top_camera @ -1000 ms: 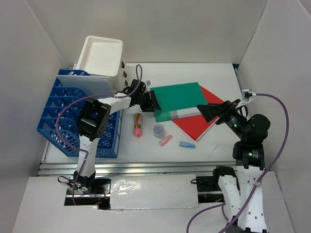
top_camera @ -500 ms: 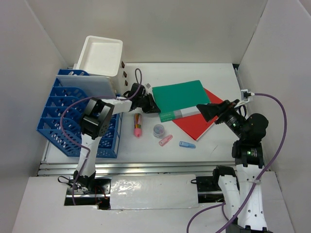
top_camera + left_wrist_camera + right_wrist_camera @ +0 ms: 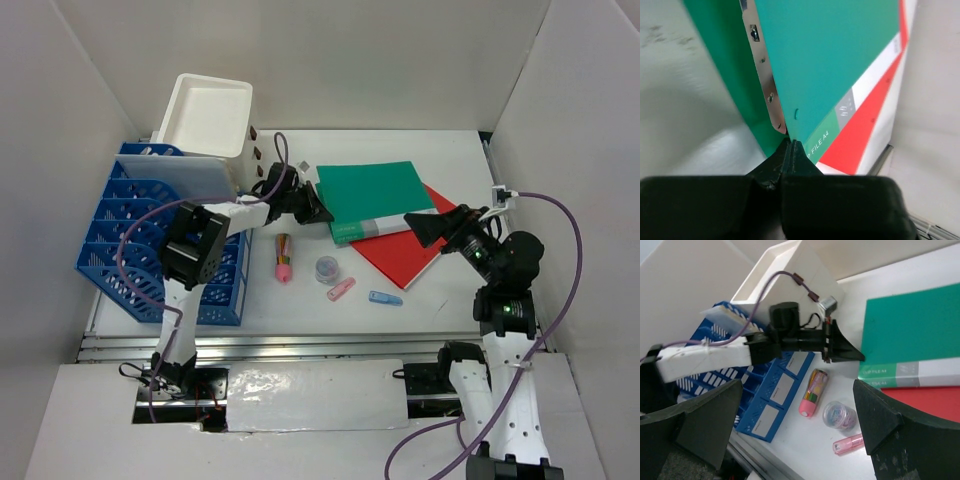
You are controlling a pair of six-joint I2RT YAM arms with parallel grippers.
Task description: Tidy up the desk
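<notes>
Left tool (image 3: 323,214) on green folder (image 3: 375,195) edge

**Robot lab work cell staged as an office desk**

Plain white panel walls (image 3: 380,60) box in a white table (image 3: 300,310) on three sides. A left robot arm (image 3: 195,245) and a right robot arm (image 3: 510,265) rise from its near edge, by a silver rail (image 3: 300,346), trailing purple cables (image 3: 578,250). Office goods sit on the table: a green file (image 3: 375,195) labelled "FILE A4", a red folder (image 3: 405,255) and a blue file rack (image 3: 130,240).
</notes>
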